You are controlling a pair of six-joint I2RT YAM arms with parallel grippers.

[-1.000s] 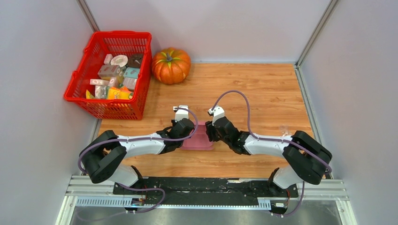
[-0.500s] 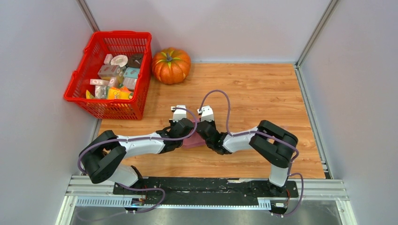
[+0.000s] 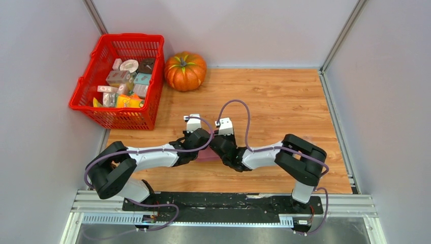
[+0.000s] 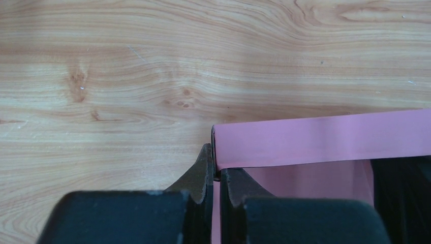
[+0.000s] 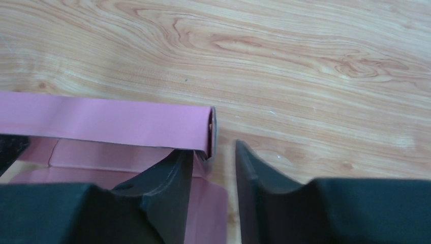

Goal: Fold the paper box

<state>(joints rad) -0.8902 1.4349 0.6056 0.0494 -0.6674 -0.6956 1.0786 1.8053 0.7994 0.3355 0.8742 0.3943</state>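
I see the left claw (image 4: pixel 216 175) pinching the box (image 4: pixel 315 140) at its left wall. Right claw (image 5: pixel 214 151) stands spread, fingers astride the right wall's end, above the worktop (image 5: pixel 315 66).

Your pink thin-card paper box (image 3: pixel 205 156) lies on the wooden bench (image 3: pixel 284 101), towards its front edge and about midway across, mostly hidden from above. It is partly folded: one long side wall (image 4: pixel 320 138) stands upright from the flat base. The left gripper (image 4: pixel 216 173) pinches one end of that wall, and the other end stands between the right gripper's (image 5: pixel 214 150) parted fingers.
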